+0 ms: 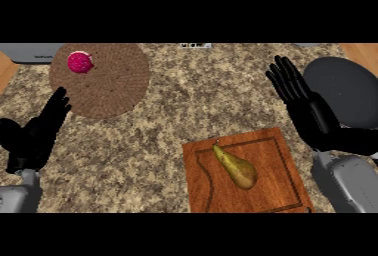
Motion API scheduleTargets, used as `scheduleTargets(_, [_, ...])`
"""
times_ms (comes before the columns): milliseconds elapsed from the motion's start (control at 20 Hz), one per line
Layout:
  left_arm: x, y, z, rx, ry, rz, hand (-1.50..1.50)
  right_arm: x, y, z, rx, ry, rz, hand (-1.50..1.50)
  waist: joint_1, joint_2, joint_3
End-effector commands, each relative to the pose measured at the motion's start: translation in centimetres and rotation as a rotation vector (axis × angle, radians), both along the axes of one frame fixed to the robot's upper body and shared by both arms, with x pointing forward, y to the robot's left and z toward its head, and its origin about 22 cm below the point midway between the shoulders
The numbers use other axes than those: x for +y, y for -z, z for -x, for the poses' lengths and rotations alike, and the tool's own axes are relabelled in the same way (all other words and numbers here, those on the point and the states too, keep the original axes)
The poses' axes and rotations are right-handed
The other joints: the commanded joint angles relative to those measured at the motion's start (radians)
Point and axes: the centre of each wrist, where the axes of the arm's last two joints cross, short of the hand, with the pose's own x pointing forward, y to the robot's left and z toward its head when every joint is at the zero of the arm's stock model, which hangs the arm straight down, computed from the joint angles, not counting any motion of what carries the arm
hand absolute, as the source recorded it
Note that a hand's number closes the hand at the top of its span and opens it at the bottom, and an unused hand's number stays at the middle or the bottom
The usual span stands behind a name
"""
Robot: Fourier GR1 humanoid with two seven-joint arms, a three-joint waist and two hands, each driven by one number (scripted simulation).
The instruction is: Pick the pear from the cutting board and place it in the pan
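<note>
A yellow-green pear lies on the wooden cutting board at the lower middle right, stem pointing to the far left. The dark grey pan sits at the right edge of the counter. My right hand hovers open between board and pan, fingers straight and pointing away, a little beyond the board's far right corner and apart from the pear. My left hand rests open at the left edge, fingers up, holding nothing.
A round woven brown mat lies at the far left with a pink-red round fruit on it. A grey object shows at the top left corner. The counter is speckled stone.
</note>
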Motion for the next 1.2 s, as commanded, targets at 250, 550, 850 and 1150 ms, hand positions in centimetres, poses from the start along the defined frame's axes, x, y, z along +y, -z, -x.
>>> scheduleTargets(250, [-4.0,-2.1,-1.8,-0.14,0.053,0.124,0.0,8.2,-6.0,-0.4,-0.159,-0.814,0.124,1.5,0.108,0.016,-0.003])
scheduleTargets(550, [-4.0,-2.0,-1.6,-0.08,0.04,0.197,0.0,-2.3,-6.7,-2.9,-0.419,-0.664,0.486,-1.5,0.031,0.016,0.001])
scheduleTargets(850, [-5.2,-0.8,-0.7,-0.08,0.047,0.21,0.0,-5.8,-9.0,-5.5,-0.55,-0.628,0.693,-1.5,0.046,0.015,-0.001])
scheduleTargets(1150, [-4.9,-1.4,-1.0,-0.077,0.013,0.207,0.0,-1.8,-10.2,-6.1,-0.667,-0.711,0.813,-1.5,0.033,0.01,-0.002])
